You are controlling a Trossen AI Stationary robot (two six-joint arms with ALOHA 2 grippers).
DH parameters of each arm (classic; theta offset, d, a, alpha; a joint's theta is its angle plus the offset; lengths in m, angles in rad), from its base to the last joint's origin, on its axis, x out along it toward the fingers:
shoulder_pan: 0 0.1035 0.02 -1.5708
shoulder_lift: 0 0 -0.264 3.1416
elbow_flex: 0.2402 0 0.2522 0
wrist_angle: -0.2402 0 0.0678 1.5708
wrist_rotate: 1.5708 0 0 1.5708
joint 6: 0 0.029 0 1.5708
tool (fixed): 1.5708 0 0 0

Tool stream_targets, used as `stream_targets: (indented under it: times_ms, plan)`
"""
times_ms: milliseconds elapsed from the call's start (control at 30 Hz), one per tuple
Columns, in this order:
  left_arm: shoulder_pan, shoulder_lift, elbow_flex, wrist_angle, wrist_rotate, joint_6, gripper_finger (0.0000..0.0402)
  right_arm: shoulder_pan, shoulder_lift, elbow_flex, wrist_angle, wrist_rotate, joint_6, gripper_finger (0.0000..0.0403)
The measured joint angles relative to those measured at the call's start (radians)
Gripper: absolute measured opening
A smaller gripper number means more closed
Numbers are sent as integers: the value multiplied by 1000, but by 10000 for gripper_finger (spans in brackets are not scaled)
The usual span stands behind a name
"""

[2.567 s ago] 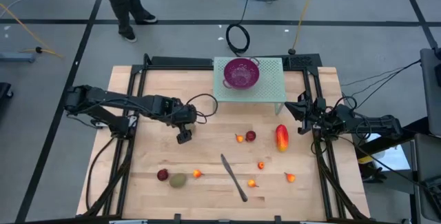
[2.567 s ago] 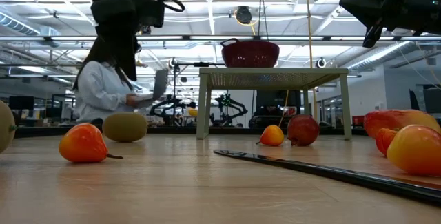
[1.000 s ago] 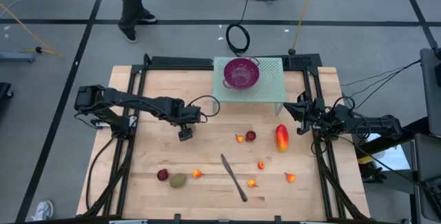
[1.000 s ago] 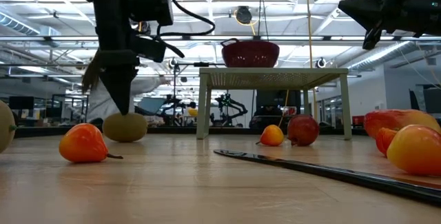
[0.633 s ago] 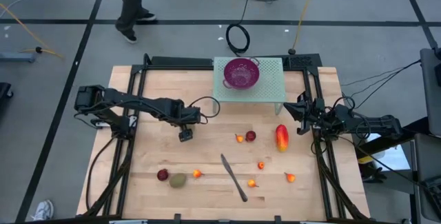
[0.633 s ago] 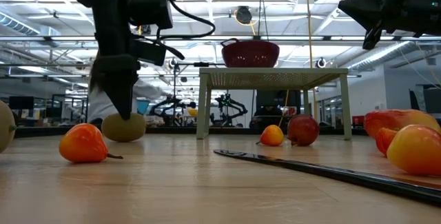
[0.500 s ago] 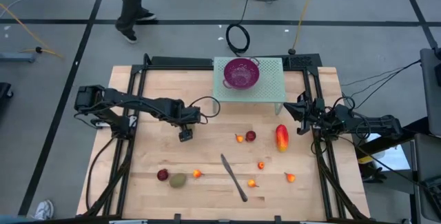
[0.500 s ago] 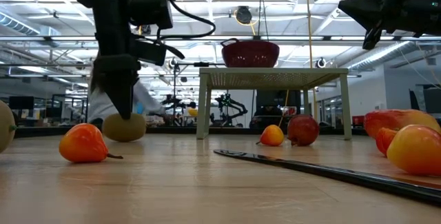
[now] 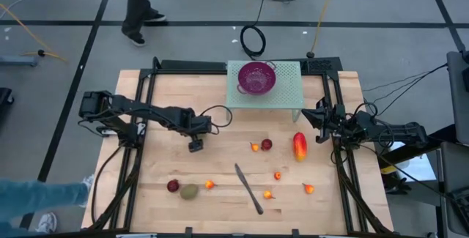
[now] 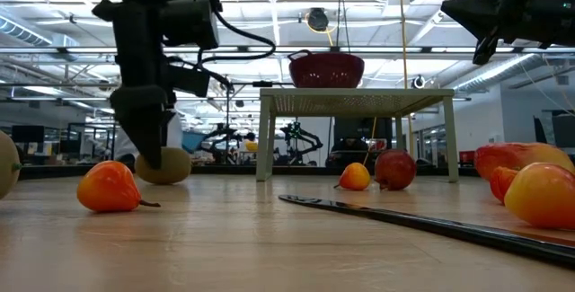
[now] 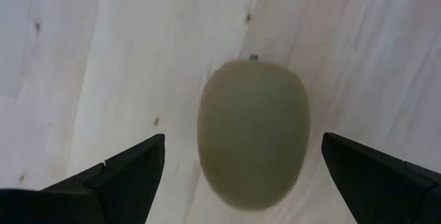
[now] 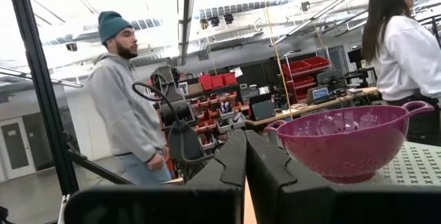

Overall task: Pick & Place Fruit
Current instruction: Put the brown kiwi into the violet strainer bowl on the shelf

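Observation:
A brownish-green kiwi (image 11: 253, 131) lies on the wooden table right under my left gripper (image 11: 242, 148), which hides it in the high view. That gripper (image 9: 195, 147) points steeply down, open, with one finger on either side of the kiwi (image 10: 171, 166) and not touching it. A second kiwi (image 9: 190, 191) lies near the front edge beside a dark red fruit (image 9: 173, 186). The red-yellow mango (image 9: 300, 146) lies toward the right. My right gripper (image 12: 244, 155) is shut and raised at the table's right edge (image 9: 320, 124).
A long dark-handled knife (image 9: 249, 188) lies slantwise in the front middle. Small orange-red fruits (image 9: 278, 175) and a dark red one (image 9: 267, 144) are scattered around it. A purple bowl (image 9: 256, 77) stands on a pale perforated stand (image 9: 286, 91) at the far edge.
My left gripper has come down toward the kiwi, staying open and pointing steeply down. The fruit has not moved.

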Motion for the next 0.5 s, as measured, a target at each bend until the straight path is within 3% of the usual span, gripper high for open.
stream_targets:
  times_ms: [500]
  plan:
    - [0,1,-7,37,-6,31,388,0,0,0,0,0,0,0]
